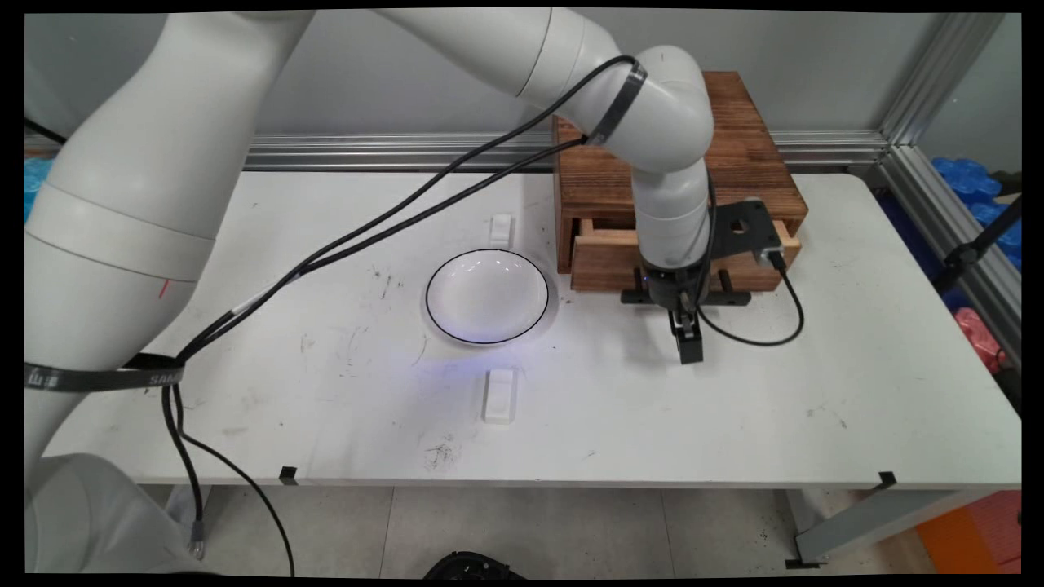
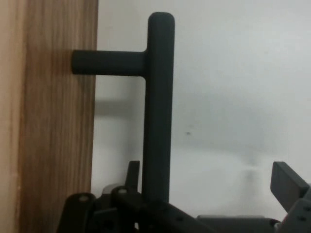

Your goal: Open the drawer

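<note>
A brown wooden box [image 1: 738, 155] stands at the back of the table, its light wood drawer [image 1: 603, 262] pulled out a little. The drawer's black bar handle [image 1: 722, 298] sticks out toward the near side. My gripper [image 1: 691, 350] hangs pointing down right in front of the drawer, straddling the handle. In the hand view the drawer front [image 2: 48, 121] fills the left side and the handle [image 2: 158, 97] runs upright between my fingers, close to the left finger [image 2: 132, 174]. The right finger [image 2: 287, 187] stands far from it. The gripper [image 2: 209, 177] is open.
A white bowl with a thin black rim [image 1: 487, 295] sits left of the drawer. Two small white blocks lie on the table [image 1: 856, 391], one near the bowl's front [image 1: 499, 395] and one behind it [image 1: 501, 230]. Black cables hang from the arm.
</note>
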Motion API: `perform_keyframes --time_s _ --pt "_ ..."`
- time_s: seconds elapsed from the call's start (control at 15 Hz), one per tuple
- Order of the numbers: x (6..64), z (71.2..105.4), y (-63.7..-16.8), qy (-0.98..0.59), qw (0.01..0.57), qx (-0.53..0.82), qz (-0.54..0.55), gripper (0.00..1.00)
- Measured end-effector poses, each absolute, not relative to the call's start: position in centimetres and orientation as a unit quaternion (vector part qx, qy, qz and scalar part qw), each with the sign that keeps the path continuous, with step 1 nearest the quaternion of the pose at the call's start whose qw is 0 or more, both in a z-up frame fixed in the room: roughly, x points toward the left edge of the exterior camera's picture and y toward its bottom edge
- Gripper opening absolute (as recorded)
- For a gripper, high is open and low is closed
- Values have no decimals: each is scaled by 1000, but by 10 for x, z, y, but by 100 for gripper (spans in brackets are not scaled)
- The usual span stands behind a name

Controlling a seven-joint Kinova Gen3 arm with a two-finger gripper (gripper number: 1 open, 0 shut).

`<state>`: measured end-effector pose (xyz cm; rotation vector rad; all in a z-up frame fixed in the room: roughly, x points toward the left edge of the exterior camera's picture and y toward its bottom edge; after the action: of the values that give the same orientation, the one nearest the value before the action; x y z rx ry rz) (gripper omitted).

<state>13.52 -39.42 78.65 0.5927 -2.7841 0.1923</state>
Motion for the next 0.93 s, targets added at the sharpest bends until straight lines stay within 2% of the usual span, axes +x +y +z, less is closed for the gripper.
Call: perform_keyframes --time_s 0.93 --pt "112 790 -316 -971 152 180 47 100"
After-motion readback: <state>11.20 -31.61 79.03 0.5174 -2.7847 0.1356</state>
